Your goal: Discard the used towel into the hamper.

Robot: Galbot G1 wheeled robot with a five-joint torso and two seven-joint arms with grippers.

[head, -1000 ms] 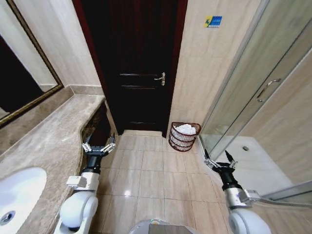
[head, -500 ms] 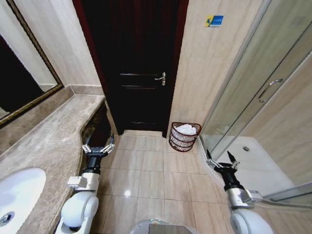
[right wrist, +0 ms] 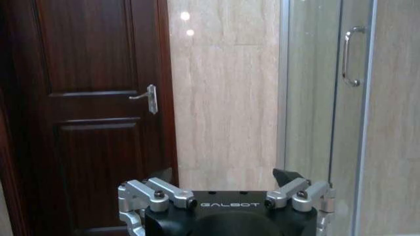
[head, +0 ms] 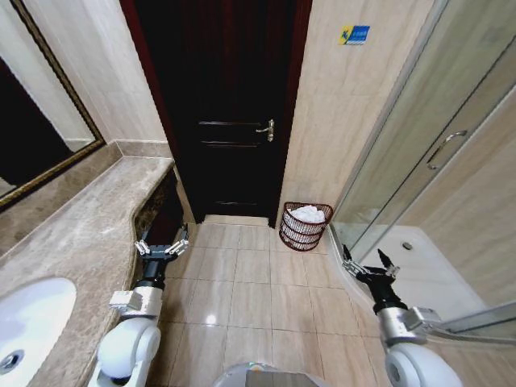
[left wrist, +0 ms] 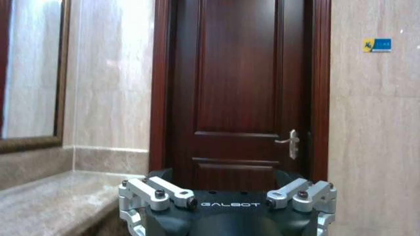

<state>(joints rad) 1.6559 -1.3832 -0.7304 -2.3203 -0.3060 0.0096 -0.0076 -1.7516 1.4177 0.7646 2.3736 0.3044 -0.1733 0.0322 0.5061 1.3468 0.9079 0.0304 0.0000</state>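
The hamper point(head: 305, 226) stands on the tiled floor point(head: 242, 290), against the beige wall point(head: 339, 121) just to the right of the dark door point(head: 222, 113) and near the edge of the glass shower point(head: 419, 161). The towel point(head: 307, 214) lies inside it, white, its top at the level of the rim.

The left tool point(head: 161, 246) is held high over the floor, just beside the front edge of the marble counter point(head: 72, 234). Its fingers are spread apart and nothing is between them. In the left wrist view the left tool point(left wrist: 226, 206) points toward the door, and the door handle point(left wrist: 288, 142) is visible above it.

The right tool point(head: 368, 266) is well above the floor on the right side, in front of the shower glass and well apart from the hamper. Its fingers are also spread wide and empty. In the right wrist view the right tool point(right wrist: 226, 206) faces the wall between the door and the shower.

A white sink point(head: 28, 322) sits in the counter, and a mirror point(head: 32, 105) hangs above it.
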